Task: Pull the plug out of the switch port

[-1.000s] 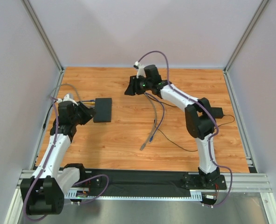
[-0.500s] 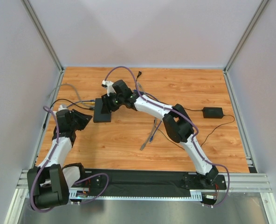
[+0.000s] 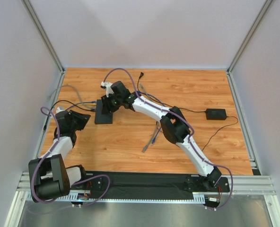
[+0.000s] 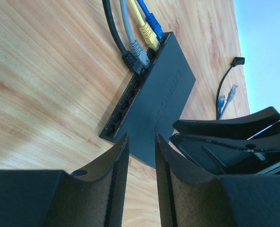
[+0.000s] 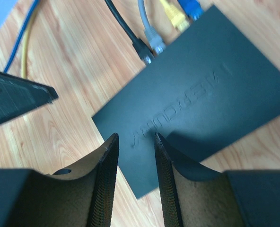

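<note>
The switch [image 3: 103, 115] is a flat matte black box lying left of centre. In the left wrist view [image 4: 163, 94], black [image 4: 130, 60], grey [image 4: 139, 50], yellow [image 4: 149, 38] and blue [image 4: 155, 22] plugs sit in ports along its narrow edge, with several empty ports nearer me. My left gripper [image 4: 141, 142] is open and empty, just short of the box's near corner. My right gripper [image 5: 135, 139] is open and empty, hovering above the box's top [image 5: 196, 90], away from the plugs [image 5: 154, 43]. In the top view the left gripper [image 3: 84, 119] is left of the box and the right gripper [image 3: 112, 102] is over its middle.
A small black adapter brick [image 3: 215, 114] lies at the right with its thin cable. Loose grey and blue cables [image 3: 152, 135] lie mid-table, and their ends show in the left wrist view [image 4: 225, 97]. Cables run off the table's left edge [image 3: 59, 101]. Grey walls enclose the table.
</note>
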You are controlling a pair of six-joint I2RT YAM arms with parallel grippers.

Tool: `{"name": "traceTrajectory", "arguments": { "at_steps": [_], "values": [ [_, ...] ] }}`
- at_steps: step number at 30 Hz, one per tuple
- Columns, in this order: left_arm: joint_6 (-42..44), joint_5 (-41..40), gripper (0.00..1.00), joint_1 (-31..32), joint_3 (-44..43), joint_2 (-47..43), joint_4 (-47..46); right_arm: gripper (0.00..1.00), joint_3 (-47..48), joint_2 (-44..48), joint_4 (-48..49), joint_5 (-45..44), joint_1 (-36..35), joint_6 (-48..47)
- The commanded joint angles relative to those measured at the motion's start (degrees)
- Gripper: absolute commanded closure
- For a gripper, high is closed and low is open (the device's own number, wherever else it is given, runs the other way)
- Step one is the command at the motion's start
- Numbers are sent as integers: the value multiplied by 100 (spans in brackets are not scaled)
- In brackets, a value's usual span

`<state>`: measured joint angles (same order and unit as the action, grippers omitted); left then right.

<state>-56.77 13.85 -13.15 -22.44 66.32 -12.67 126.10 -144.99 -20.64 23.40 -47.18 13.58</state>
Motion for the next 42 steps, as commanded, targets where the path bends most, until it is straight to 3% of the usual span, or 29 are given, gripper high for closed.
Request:
{"name": "traceTrajectory", "arguments": {
  "at_steps": [1,8,23,42],
  "values": [
    [-44,-119,64,-30,46,-129,-263,62,476,-266,26,182,-19,-49],
    [-53,-128,63,-30,90,-313,-166,62,942,-653,-36,323,-11,101],
    [-132,-66,62,-48,178,-181,-324,64,925,-733,-458,411,-2,101],
    [-343,277,63,-206,47,1269,-1546,66,239,-610,-774,631,-222,-163]
  ]
}}
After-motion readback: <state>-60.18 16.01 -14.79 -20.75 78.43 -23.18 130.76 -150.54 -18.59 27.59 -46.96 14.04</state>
